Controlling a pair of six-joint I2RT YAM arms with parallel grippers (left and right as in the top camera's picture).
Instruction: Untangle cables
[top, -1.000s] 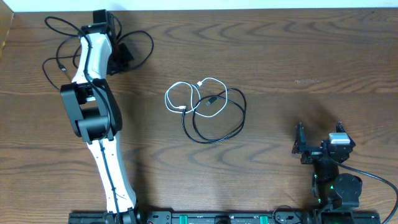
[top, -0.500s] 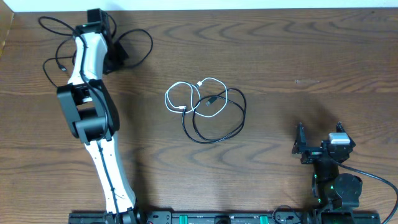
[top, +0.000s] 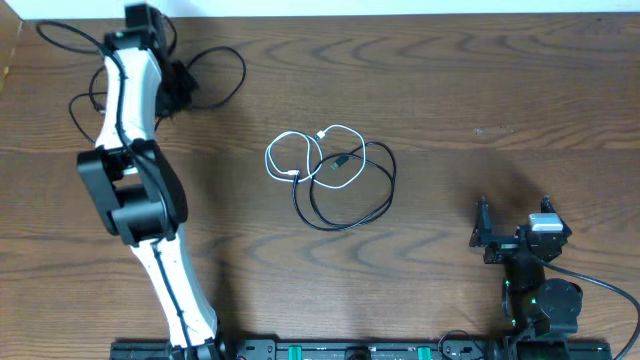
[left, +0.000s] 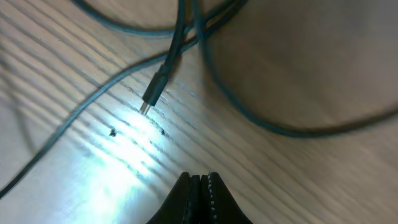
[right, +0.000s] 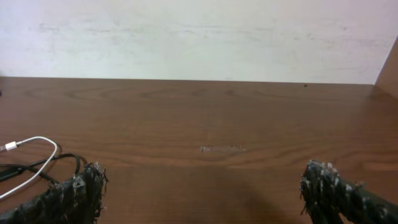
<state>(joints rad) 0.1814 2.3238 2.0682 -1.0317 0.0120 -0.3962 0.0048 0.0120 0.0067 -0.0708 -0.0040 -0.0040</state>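
Left jaws: shut tight, gripping nothing, above one black cable (top: 225, 75) at the table's (top: 450, 100) far-left corner.
Right jaws: spread wide, gripping nothing.
White cable (top: 300, 155), second black cable (top: 350, 190): overlapping mid-table.

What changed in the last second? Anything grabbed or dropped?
The left arm swung toward the table's far-left corner, and the far black cable had its loop slide left with it. The left gripper stayed shut; a grip on that cable can't be confirmed. The white cable, middle black cable and open right gripper didn't move.
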